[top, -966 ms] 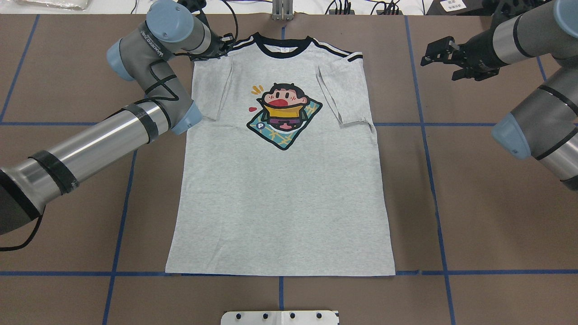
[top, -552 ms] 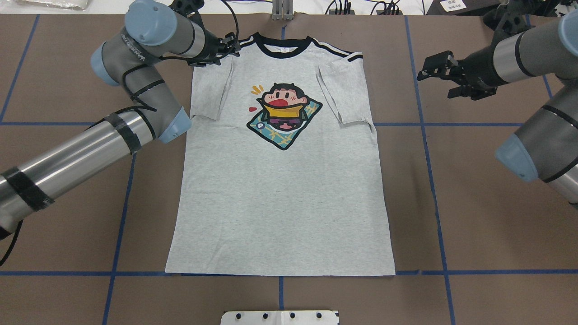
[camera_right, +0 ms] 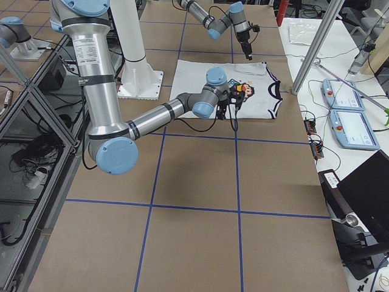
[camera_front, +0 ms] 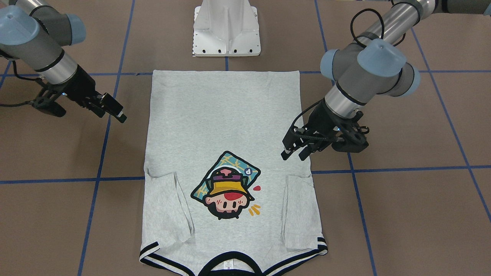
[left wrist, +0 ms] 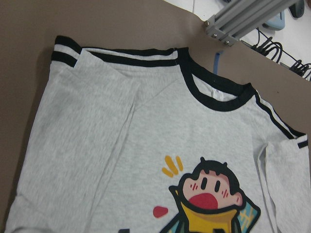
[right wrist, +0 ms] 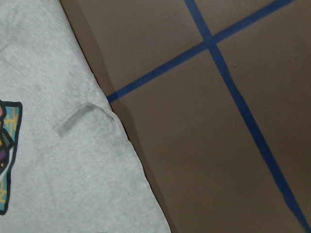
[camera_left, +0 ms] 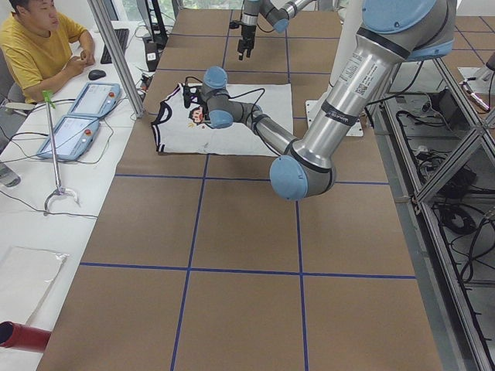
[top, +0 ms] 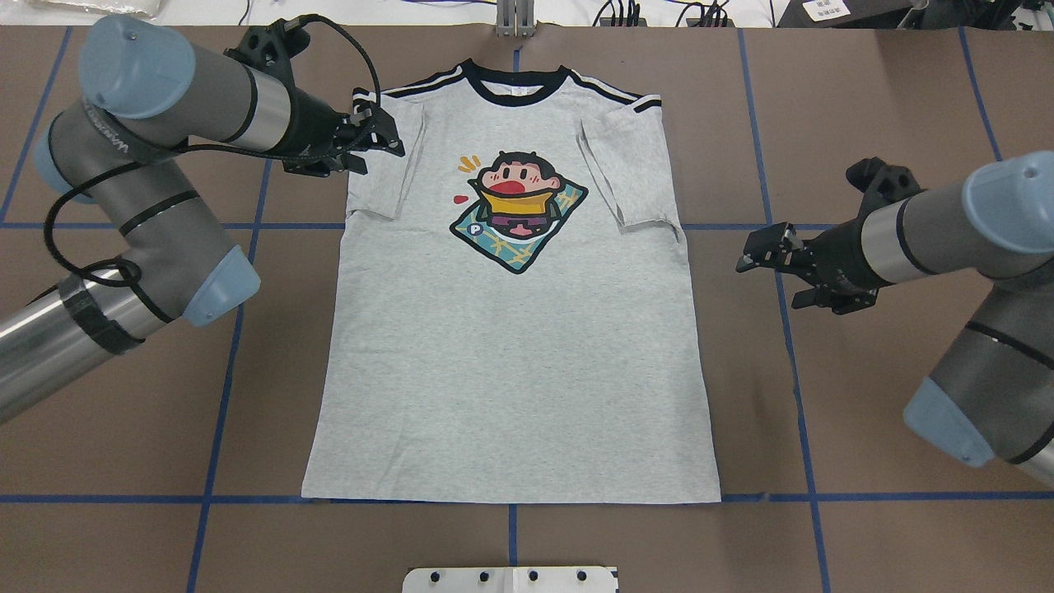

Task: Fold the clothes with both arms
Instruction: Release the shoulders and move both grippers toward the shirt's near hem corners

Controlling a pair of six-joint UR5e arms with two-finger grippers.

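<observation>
Overhead exterior view, read from the robot's side outward. Nearest, you will find the white metal pedestal plate (top: 510,579) just short of the hem of the light heather-grey short-sleeved T-shirt (top: 510,371). The T-shirt lies flat and face up on the brown table covering (top: 889,412). Its hem runs along a blue tape line (top: 165,499) and its collar is at the far end. Both sleeves are folded inward onto the chest.

Off the T-shirt's right side edge, level with the lower part of the print, the black two-finger right gripper (top: 753,251) hangs over bare covering. It is near the cloth but apart from it. Its fingers stand parted and hold nothing. Its wrist camera shows you the T-shirt's edge, a corner of the print and crossing tape.

Farther out, the colourful cartoon head print (top: 517,210) sits centred on the chest.

Past that, the black two-finger left gripper (top: 379,148) hovers over the folded left sleeve (top: 387,185), raised clear of the cloth. Its fingers are parted and empty.

Farthest on the T-shirt is the black ribbed collar (top: 515,89), flanked by black double shoulder stripes. Beyond the collar stands a silver aluminium post (top: 515,16). In the exterior left view, a seated person in a yellow top (camera_left: 39,50) is at the white side desk past that end.
</observation>
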